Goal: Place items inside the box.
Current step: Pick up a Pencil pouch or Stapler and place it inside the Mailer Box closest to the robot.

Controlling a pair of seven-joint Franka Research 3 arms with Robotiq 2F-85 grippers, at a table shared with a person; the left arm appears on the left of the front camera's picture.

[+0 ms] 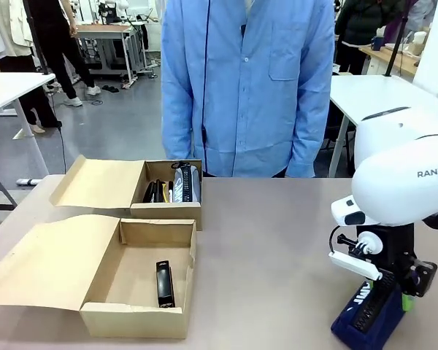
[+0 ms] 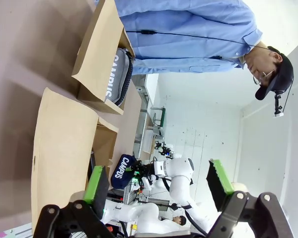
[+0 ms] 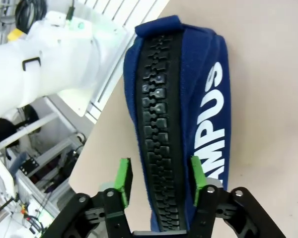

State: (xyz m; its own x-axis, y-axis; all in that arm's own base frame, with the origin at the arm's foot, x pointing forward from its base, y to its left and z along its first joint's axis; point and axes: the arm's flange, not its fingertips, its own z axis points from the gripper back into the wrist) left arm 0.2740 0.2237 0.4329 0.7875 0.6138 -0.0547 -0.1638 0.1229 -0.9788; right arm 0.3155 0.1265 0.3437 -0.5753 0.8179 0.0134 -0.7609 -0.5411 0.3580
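Observation:
The navy zip pouch (image 3: pixel 208 114) with white lettering lies on the table near the front right edge, zip side up. My right gripper (image 3: pixel 160 179) is closing on it, one green pad on each side of the zip. In the front view the right gripper (image 1: pixel 385 297) stands over the pouch (image 1: pixel 361 322). The box (image 1: pixel 135 321) sits at the front left with its flap lid folded open, and a black stapler (image 1: pixel 164 283) lies inside. My left gripper (image 2: pixel 156 181) is held open off to the side, with nothing between its fingers.
A smaller brown cardboard box (image 1: pixel 168 213) stands behind the larger one, holding black items and a grey pouch (image 1: pixel 185 182). A person in a blue shirt (image 1: pixel 248 87) stands at the far side of the table. Bare tabletop (image 1: pixel 277 248) lies between the boxes and the right arm.

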